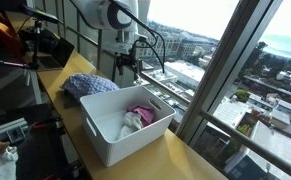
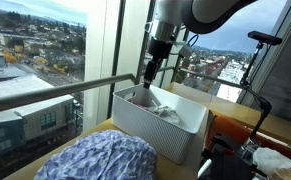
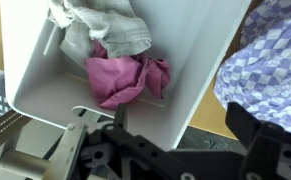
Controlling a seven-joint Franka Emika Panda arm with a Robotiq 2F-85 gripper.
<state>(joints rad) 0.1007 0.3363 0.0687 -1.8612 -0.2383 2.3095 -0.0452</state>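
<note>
The pincer (image 1: 128, 68) hangs spread and empty over the white bin (image 1: 100, 140); the pink cloth (image 3: 125, 78) lies inside, touching a grey cloth (image 3: 100, 30). A blue checked cloth (image 1: 90, 85) lies just beside the bin.

Open-top white plastic bin (image 1: 110, 140): floor partly bare. Pink crumpled cloth (image 1: 141, 108) and pale grey cloth (image 1: 132, 122) take the rest. Blue checked cloth heap (image 1: 89, 85) at one end, window glass (image 1: 190, 45) alongside.
</note>
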